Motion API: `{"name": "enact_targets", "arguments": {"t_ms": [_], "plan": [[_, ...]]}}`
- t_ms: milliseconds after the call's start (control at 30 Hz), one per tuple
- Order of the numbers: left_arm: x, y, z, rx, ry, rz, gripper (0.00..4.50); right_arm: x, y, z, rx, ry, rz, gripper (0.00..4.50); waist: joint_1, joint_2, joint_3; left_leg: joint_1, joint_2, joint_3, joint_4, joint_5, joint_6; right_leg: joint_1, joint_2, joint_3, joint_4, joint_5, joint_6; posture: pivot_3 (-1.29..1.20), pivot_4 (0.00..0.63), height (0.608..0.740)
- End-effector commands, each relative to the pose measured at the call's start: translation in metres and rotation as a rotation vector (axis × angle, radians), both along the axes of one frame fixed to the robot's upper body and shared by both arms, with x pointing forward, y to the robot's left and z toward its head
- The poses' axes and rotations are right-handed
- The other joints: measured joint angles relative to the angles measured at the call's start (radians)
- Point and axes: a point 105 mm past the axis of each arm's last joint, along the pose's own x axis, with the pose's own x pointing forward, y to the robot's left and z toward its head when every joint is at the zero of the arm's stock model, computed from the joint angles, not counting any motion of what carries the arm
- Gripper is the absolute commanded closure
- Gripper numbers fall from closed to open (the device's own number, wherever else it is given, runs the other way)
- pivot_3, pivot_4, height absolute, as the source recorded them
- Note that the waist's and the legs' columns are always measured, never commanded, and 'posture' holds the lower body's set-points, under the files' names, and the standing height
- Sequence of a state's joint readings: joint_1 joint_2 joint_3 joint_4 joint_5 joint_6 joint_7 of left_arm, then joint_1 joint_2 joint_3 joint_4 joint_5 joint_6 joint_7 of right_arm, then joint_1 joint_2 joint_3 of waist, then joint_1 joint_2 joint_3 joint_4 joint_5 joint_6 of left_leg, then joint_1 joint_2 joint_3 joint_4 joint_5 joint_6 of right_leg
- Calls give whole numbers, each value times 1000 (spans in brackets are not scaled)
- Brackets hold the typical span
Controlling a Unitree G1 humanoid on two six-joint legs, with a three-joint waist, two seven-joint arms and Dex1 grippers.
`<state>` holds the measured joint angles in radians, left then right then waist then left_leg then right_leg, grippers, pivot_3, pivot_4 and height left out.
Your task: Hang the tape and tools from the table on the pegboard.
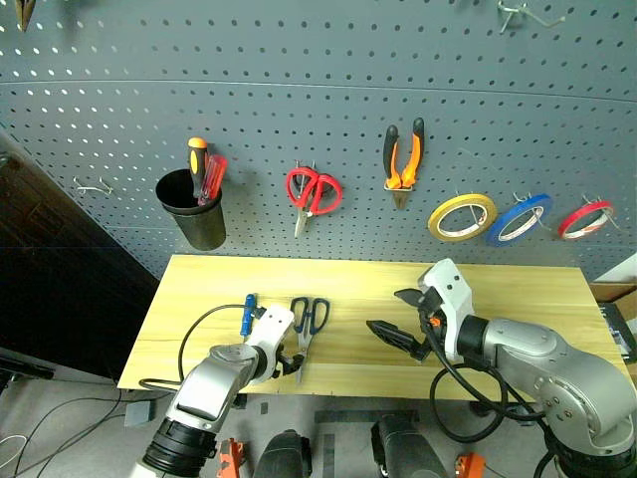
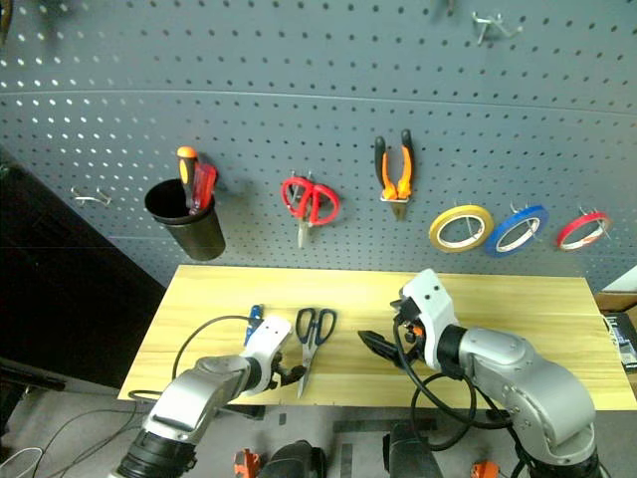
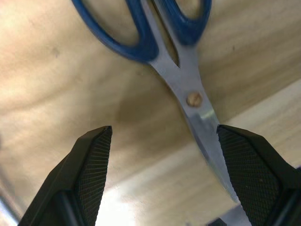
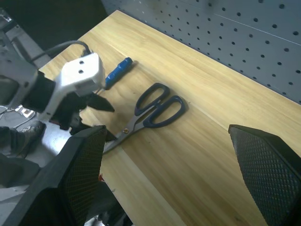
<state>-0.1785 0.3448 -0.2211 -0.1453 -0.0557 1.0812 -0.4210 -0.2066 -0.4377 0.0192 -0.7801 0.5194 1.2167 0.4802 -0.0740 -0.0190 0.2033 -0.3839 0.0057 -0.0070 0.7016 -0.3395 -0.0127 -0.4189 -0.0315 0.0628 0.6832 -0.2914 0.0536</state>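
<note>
Both claws open, left (image 1: pixel 296 360) around a blade of the blue-handled scissors (image 1: pixel 308 324) on the table (image 1: pixel 518 289), right above bare wood.

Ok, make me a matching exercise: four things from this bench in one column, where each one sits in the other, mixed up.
1. pliers
2. blue scissors
3. red tape
4. blue screwdriver

A. on the table, between the open left gripper fingers
B. rightmost ring on the pegboard
C. on the table, left of the scissors
D. hanging right of the red scissors

Pairs: 1-D, 2-A, 3-B, 4-C
</note>
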Motion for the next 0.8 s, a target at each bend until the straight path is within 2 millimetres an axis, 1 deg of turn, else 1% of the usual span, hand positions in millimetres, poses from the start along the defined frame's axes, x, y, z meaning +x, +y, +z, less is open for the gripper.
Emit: {"name": "enact_targets", "arguments": {"t_ms": [33,200,300,400,500,633,733,767,800], "plan": [[11,-9,0,7,-24,22,718,-7,6,11,0,-43,56,33,6,0,0,0,0,0,0,0,0,0,0,0,0,0,0,-64,225,740],[17,-26,-2,-6,-14,23,718,-11,4,11,-10,-36,75,33,15,0,0,0,0,-1,0,0,-1,0,0,0,-1,0,0,-79,224,740],[15,-26,-9,0,28,67,718,-13,2,12,-8,-30,77,33,16,0,0,0,0,-1,0,0,-1,1,0,0,-1,0,0,-86,224,740],[14,-26,-13,-32,73,145,718,-16,1,15,6,-20,94,33,16,0,0,1,-1,-2,0,0,0,3,-1,0,-2,0,0,-93,226,740],[13,-27,-14,-33,69,148,1256,-20,2,17,23,-11,113,0,15,0,0,3,-2,-5,0,0,1,7,-3,-2,-2,0,0,-95,227,740],[15,-25,-14,-24,38,131,2462,-19,0,19,32,-10,100,0,16,0,0,4,-4,-7,0,0,1,9,-3,-3,-3,0,0,-97,228,740],[19,-22,-10,-23,8,106,3367,-20,0,19,36,-8,94,0,16,0,0,4,-5,-8,0,0,2,9,-5,-4,-3,0,0,-97,230,740],[21,-20,-9,-21,-4,99,3610,-21,0,18,36,-6,93,0,16,0,0,4,-6,-9,0,0,2,9,-6,-4,-3,0,0,-97,229,740],[22,-19,-8,-16,-18,88,3713,-21,-1,18,36,-5,91,0,16,0,0,4,-6,-9,0,0,2,9,-6,-4,-3,0,0,-97,229,740]]}}
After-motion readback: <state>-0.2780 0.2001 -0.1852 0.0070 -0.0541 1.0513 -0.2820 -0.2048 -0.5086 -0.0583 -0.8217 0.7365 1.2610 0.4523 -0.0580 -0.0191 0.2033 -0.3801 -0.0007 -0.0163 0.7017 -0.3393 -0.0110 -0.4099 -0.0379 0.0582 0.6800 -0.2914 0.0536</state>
